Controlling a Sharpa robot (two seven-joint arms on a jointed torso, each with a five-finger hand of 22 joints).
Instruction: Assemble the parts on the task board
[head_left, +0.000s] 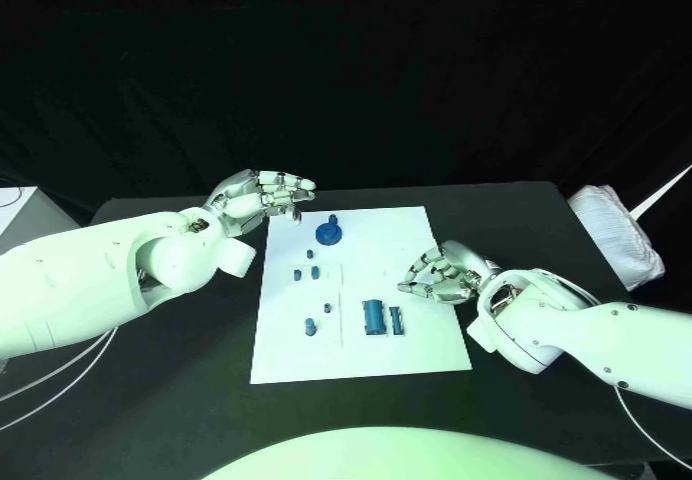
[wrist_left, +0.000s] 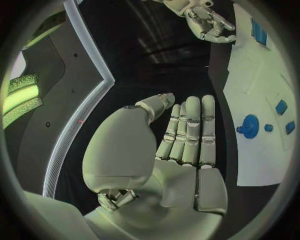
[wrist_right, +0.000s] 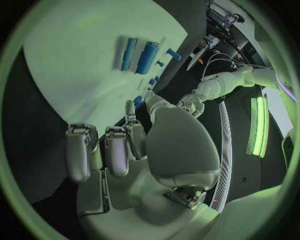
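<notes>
Looking at: white task board (head_left: 418, 345) in the middle of the black table (head_left: 548, 215), with small blue parts on it.
Round part: blue gear-like piece (head_left: 330, 234) near the far end of the board.
Long parts: two blue bars (head_left: 382, 318) lying side by side nearer the robot.
Small parts: little blue bits (head_left: 307, 271) in between.
Left hand (head_left: 265, 196): just off the far left corner, fingers straight and close together, holding nothing.
Right hand (head_left: 441, 273): at the right edge, fingers curled in, nothing seen inside.
Doing it well: probably go slow, pick one part, pinch from above, keep the other hand off the board.
Stage: cannot tell which parts are already seated.
</notes>
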